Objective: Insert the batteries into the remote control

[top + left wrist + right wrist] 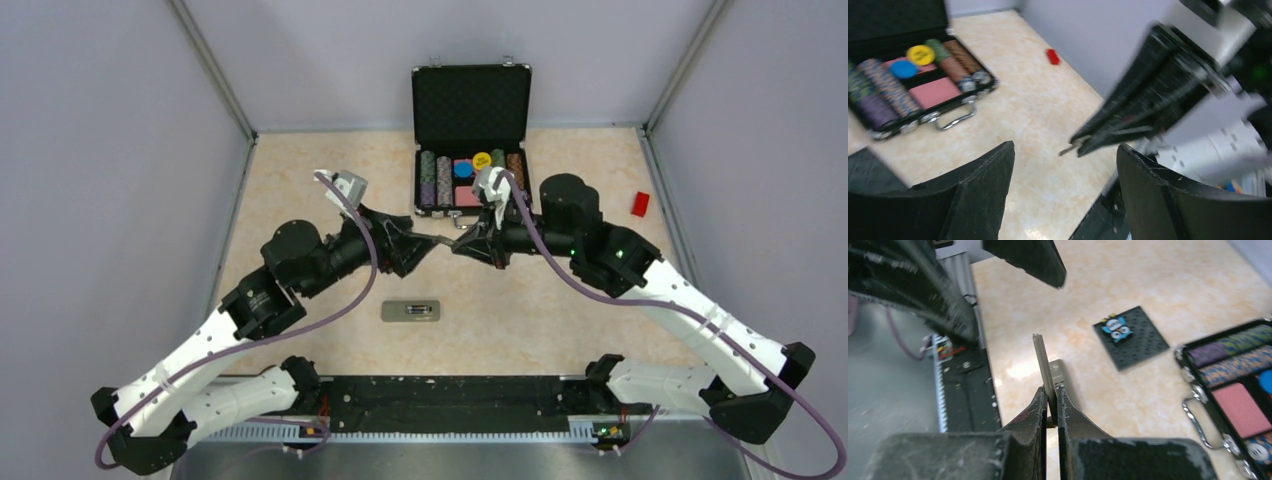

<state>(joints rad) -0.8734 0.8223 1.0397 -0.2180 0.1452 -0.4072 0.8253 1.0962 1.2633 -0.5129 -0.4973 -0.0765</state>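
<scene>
The pale stone-patterned desk [560, 300] carried your two arms, which met nose to nose above its middle. Behind them stood an open black case [471, 105] of poker chips. A black square pad [1130, 337] with an owl sticker lay flat to one side of it. The remote control [411, 311] lay alone on the desk, grey back up, near the arms' bases and well apart from both hands. A dark recess showed in its middle, with cells lying in it. Your left hand [1064, 147] was released, its fingers [983, 190] spread wide and touching nothing. Your right hand [1050, 392] was clenched on a thin grey plate [1042, 362], pinched by one end and sticking out sideways above the desk. A small red block [640, 204] lay far off by the right wall. The batteries could be made out in the view from above. The plate was probably the remote's back cover, so the step in hand was the handling of that cover with the compartment exposed. If the cells were seated, your next move called for lowering the plate flat over the recess and sliding it shut. If not, it called for setting the plate aside and seating the batteries.
</scene>
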